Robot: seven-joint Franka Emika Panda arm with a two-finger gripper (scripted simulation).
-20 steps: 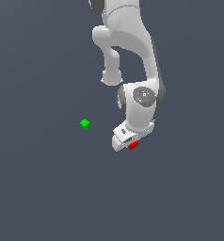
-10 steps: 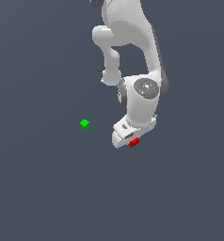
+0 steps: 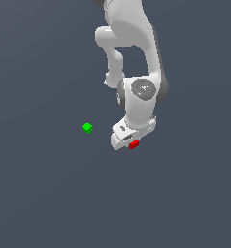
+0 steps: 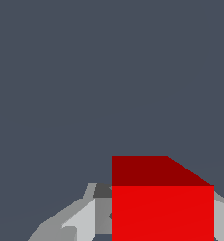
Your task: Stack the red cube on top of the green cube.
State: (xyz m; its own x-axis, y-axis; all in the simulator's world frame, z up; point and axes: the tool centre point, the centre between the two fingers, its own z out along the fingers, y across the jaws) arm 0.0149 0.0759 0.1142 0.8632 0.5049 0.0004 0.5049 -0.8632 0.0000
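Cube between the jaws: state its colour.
Bright red, plain: the red cube, clearest in the wrist view.

Flat, even sim lighting, no glare. No cast shadows on the floor (image 3: 40, 193). Low-res renders, jagged edges, no blur. Red cube (image 4: 162, 212) top face shades brighter than front.

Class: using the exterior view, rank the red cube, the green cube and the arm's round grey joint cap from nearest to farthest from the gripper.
1. Red cube: at the gripper.
2. Round grey joint cap: above it.
3. Green cube: off to the exterior view's left.
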